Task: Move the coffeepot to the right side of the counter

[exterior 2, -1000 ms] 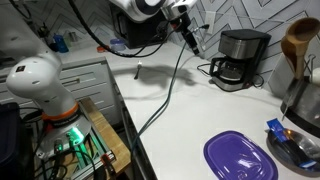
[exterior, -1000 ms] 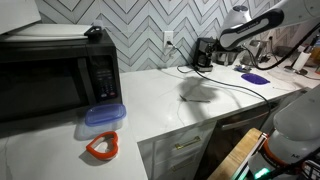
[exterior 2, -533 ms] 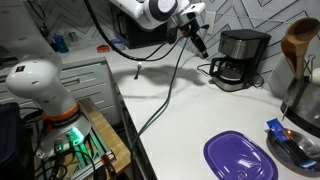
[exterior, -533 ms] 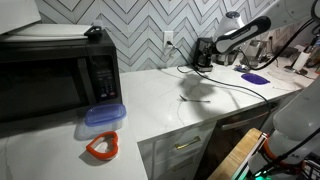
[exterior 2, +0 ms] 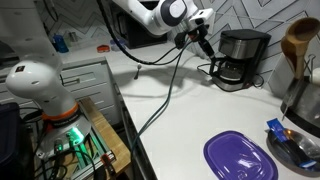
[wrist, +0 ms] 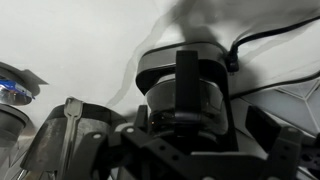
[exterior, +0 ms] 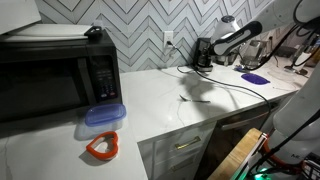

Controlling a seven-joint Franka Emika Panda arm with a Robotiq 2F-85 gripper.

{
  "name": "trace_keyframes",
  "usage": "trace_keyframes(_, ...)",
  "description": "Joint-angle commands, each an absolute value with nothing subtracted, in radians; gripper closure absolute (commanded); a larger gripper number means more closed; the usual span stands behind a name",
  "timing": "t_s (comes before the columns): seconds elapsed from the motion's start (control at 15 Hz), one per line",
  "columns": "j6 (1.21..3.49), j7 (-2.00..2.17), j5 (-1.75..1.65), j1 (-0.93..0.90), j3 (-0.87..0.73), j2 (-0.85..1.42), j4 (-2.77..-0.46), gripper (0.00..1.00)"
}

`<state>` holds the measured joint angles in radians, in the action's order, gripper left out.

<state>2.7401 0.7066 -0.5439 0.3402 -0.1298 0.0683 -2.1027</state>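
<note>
One gripper: fingers spread apart and clamped on nothing; it hangs in the air just beside the coffeepot, tips angled down toward it.
Its fingers: both are dark in the wrist view. The coffeepot shows between them, farther ahead.
Contact: none in an exterior view, where a narrow gap separates the tips from the coffeepot's side.
Arm: stretched out above the counter, with white links and a dark wrist.
Black cable: droops from the arm down past the counter edge.
Where the coffeepot is: upright at the back of the counter, close to the herringbone tile wall, with the carafe in its base.
Cord: black, lying in a long curve on the white top near the coffeepot.
Drawer fronts: grey, below the counter.
Purple lid: flat on the counter, well apart from the coffeepot.
Silver-grey holder: stands near the coffeepot, on the side away from the gripper.
Microwave: big and black, at the end of the counter far from the coffeepot.
Blue container: in front of the microwave.
Orange ring: just beside the blue container, nearer the counter edge.
</note>
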Motion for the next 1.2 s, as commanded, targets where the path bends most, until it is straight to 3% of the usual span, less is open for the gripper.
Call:
trace_keyframes(0.0,2.79,0.79,-0.627,0.341,-0.147,0.117,-2.071,0.0)
trace_keyframes(0.73,2.876,0.822,-0.664,0.342,-0.19,0.159,-2.056,0.0)
trace_keyframes(0.8,2.881,0.824,-0.667,0.341,-0.193,0.159,-2.056,0.07)
trace_keyframes(0.87,2.885,0.828,-0.675,0.339,-0.198,0.159,-2.055,0.26)
trace_keyframes(1.13,2.899,0.852,-0.713,0.335,-0.21,0.162,-2.053,0.58)
